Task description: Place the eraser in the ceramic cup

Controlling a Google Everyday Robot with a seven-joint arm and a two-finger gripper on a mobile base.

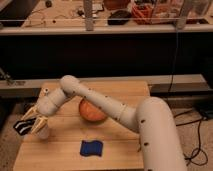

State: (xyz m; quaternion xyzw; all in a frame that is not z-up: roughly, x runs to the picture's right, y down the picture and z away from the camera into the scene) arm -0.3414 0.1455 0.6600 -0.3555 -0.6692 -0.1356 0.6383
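My gripper [31, 121] hangs at the left edge of the wooden table [120, 150], with the arm stretched across from the right. It is starting to open around a small black-and-white striped eraser [21, 126], which sticks out to the left past the table's edge. The ceramic cup [43, 132], small and off-white, stands upright just right of and below the gripper, partly hidden by it. The eraser is outside the cup, to its left.
An orange bowl [92, 112] sits mid-table behind the arm. A blue cloth-like pad [92, 148] lies near the front edge. Behind the table runs a low shelf, and cables trail on the floor at the right.
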